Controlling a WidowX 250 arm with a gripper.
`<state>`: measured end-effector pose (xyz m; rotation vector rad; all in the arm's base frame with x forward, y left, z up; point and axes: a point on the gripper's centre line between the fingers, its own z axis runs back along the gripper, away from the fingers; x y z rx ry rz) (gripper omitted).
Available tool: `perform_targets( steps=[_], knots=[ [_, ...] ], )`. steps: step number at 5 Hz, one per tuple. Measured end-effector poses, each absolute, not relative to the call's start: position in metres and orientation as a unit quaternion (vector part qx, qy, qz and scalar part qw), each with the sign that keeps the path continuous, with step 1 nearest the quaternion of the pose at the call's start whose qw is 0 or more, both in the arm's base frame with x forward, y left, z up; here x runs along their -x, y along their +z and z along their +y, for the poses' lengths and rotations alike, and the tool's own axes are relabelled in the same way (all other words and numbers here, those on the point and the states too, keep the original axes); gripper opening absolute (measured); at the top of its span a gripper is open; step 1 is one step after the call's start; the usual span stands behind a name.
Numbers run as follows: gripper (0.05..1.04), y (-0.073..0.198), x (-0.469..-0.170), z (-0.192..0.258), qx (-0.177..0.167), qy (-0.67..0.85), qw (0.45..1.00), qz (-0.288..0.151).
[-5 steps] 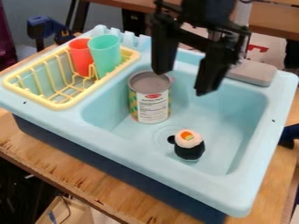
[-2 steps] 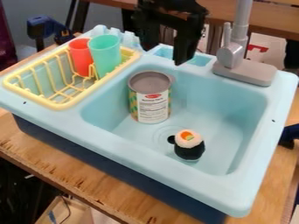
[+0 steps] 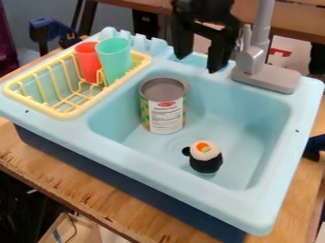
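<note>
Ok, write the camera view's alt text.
An open, empty robot hand hangs above the back of a toy sink. A tin can and toy sushi roll stand in the basin; beside it, a yellow dish rack holds red and green cups.

pale blue sink (image 3: 76, 135), yellow rack (image 3: 66, 114), red cup (image 3: 86, 60), teal cup (image 3: 114, 60).

From above the near side, we look down at a slant on a light-blue, rectangular plastic toy sink (image 3: 158, 173) atop a brown wooden table (image 3: 82, 197), facing its tall, grey toy faucet (image 3: 254, 59), close enough that the sink spans nearly our full width.
</note>
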<state>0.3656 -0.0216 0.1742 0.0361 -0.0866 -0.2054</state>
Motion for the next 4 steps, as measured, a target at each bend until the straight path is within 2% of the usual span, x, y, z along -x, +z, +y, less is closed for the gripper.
perform_targets(
  steps=[2, 4],
  knots=[
    [1.001, 0.156, -0.374, -0.004, -0.009, -0.075, 0.997, -0.028],
    [1.0, 0.152, -0.373, 0.016, -0.005, -0.052, 0.998, -0.026]
  ],
)
